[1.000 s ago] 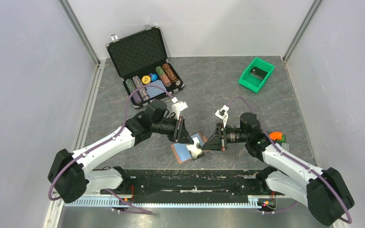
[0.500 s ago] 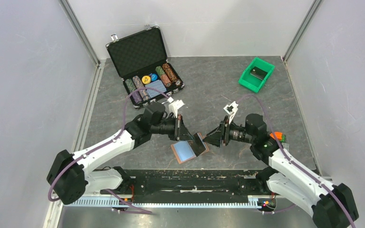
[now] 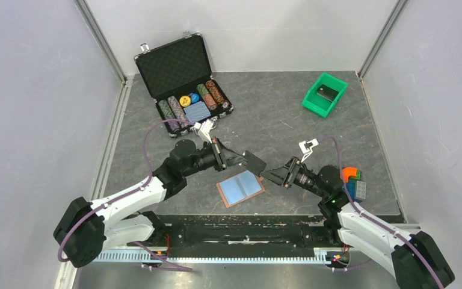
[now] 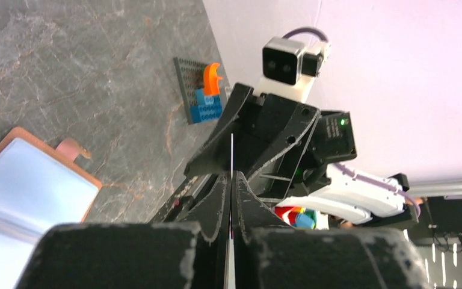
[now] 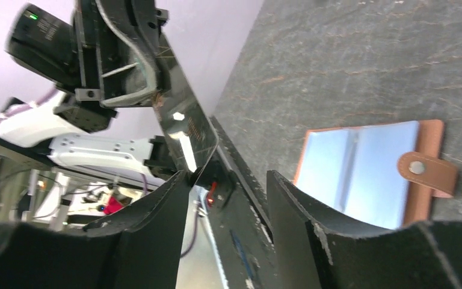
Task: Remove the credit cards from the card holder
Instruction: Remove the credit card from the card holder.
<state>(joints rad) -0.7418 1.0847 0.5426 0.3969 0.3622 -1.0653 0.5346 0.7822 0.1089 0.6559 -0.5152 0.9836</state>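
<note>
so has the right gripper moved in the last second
Yes. The right gripper has moved a little: it was by the card holder's right edge, and it still is.

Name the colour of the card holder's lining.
Light blue; the card holder shows best in the right wrist view.

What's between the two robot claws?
A dark card, pinched by the left gripper, its free end by the open right gripper. The top view shows it.

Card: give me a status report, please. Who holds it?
Left gripper shut on card, held above table. Right gripper open, at card's free end. Holder lies open below, blue lining up. Nothing blocking.
</note>
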